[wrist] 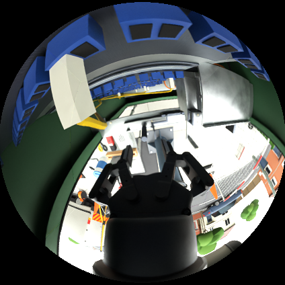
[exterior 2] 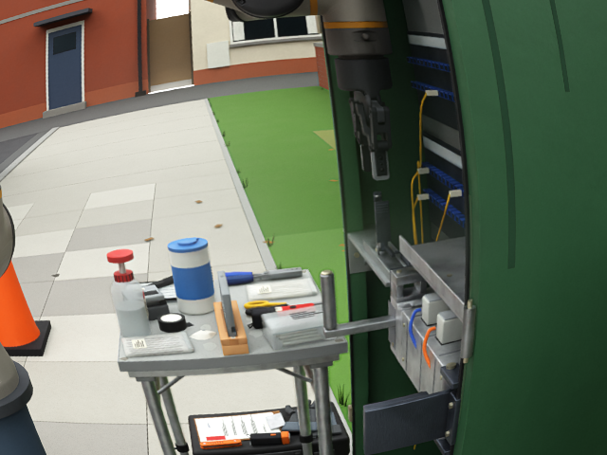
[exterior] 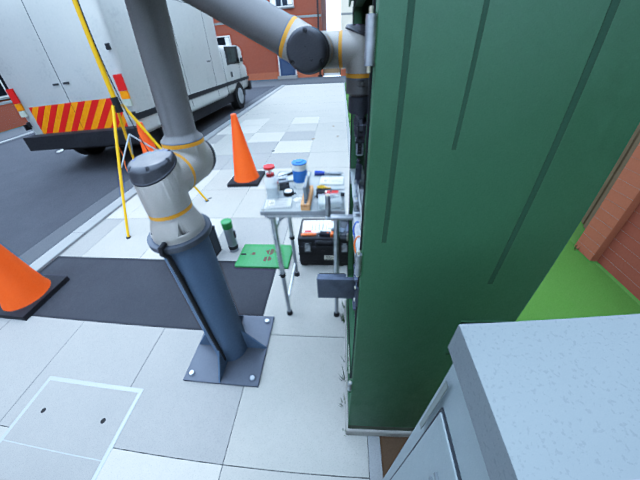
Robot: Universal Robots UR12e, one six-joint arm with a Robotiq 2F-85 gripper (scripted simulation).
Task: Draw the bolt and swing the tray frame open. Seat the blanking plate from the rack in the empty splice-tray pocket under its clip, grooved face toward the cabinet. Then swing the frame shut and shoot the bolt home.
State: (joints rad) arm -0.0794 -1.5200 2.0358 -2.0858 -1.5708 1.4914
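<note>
The tray frame [exterior 2: 431, 313] is half hidden behind the green cabinet door [exterior 2: 529, 220], so its splice-tray pockets mostly cannot be seen. The bolt's dark upright handle [exterior 2: 380, 215] stands on the frame's top ledge inside the cabinet. My gripper [exterior 2: 377, 171] hangs straight above that handle, a short way off it, open and empty; from the wrist camera the gripper [wrist: 148, 158] has the handle [wrist: 144, 134] showing between its fingers. The grey blanking plate [exterior 2: 226, 303] stands on edge in its wooden rack [exterior 2: 230, 328] on the folding table. A frame pull handle [exterior 2: 328, 301] sticks out toward the table.
Behind the work, blue connector rows and yellow fibre leads [exterior 2: 421, 196] line the cabinet back. The folding table [exterior 2: 230, 338] carries a blue canister [exterior 2: 191, 274], a spray bottle [exterior 2: 125, 294] and hand tools. A toolcase [exterior 2: 260, 431] lies under it. My arm's base [exterior: 227, 351] stands on the pavement.
</note>
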